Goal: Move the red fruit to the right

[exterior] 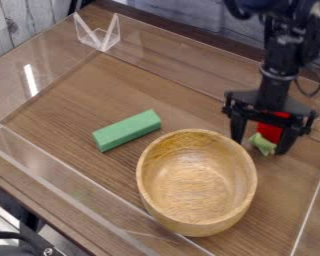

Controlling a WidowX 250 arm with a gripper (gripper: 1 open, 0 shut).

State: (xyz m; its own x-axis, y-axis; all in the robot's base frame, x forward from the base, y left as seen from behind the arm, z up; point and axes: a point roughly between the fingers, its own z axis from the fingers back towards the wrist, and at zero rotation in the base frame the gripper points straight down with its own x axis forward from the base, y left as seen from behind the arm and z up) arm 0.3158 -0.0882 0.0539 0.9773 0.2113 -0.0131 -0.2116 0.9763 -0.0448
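Observation:
The red fruit (268,133), a small red strawberry with a light-green stem end, lies on the wooden table near the right edge. My gripper (270,124) hangs straight down just above it with its black fingers (235,120) spread to either side. The jaws stand wide open and the fruit rests on the table between them, not gripped. Part of the fruit is hidden behind the gripper body.
A wooden bowl (196,180) sits front and centre, close to the left of the fruit. A flat green block (128,130) lies to the left of the bowl. Clear acrylic walls (96,33) ring the table (109,90).

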